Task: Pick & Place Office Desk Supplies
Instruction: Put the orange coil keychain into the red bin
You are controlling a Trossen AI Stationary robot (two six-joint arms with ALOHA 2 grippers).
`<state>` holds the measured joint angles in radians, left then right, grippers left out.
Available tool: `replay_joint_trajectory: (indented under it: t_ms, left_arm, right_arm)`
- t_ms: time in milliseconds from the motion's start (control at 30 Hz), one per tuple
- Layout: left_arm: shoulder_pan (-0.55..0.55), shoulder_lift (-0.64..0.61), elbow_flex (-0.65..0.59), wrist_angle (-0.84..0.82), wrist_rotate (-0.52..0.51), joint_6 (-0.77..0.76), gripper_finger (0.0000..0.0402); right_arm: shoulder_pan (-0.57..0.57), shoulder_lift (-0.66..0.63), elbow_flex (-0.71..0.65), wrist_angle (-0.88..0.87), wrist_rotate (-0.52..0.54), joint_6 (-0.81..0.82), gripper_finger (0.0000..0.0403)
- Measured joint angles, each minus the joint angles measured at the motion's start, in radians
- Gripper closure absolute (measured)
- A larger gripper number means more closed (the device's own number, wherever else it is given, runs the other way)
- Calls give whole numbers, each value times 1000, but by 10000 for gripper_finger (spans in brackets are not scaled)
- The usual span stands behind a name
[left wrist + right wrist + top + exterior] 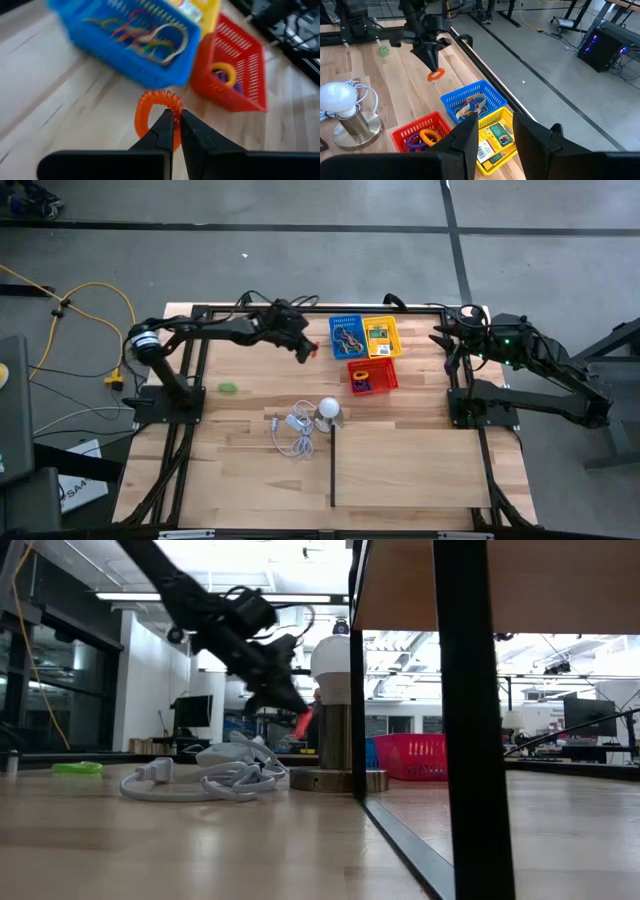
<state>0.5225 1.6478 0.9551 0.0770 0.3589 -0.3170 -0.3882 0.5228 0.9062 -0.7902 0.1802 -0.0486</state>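
Observation:
My left gripper (pixel 303 350) hangs above the table just left of the blue basket (pixel 348 336) and is shut on an orange coiled ring (pixel 156 109). The blue basket holds coloured rubber bands (pixel 150 37). The yellow basket (pixel 381 336) holds yellow-and-green packets (pixel 492 137). The red basket (pixel 372 375) holds orange and purple rings (pixel 422 137). A green ring (pixel 229 387) lies flat on the table to the left. My right gripper (pixel 492 135) is open, waiting at the table's right edge (pixel 445 340). My left gripper pinches the orange coiled ring by its rim (pixel 172 131) between the two fingers (pixel 162 127). The fingers slant down from the table's left (pixel 285 700). The ring is lifted clear of the table and sticks out beyond the fingertips (pixel 436 75).
A white bulb on a silvery base (pixel 328 411) and a coiled white cord (pixel 293 432) sit near the table's middle. A raised wooden board (pixel 410 468) covers the near right part. A dark frame (pixel 300 310) runs along the table's edges.

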Motion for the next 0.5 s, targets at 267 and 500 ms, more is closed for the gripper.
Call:
replay_joint_trajectory:
  t_ms: [267,500]
  left_arm:
    - [-83,133,205,-2,4,73,389]
    - [-150,211,350,1,-25,139,389]
  right_arm:
    - [0,0,0,0,0,0,293]
    - [0,0,0,0,0,0,293]
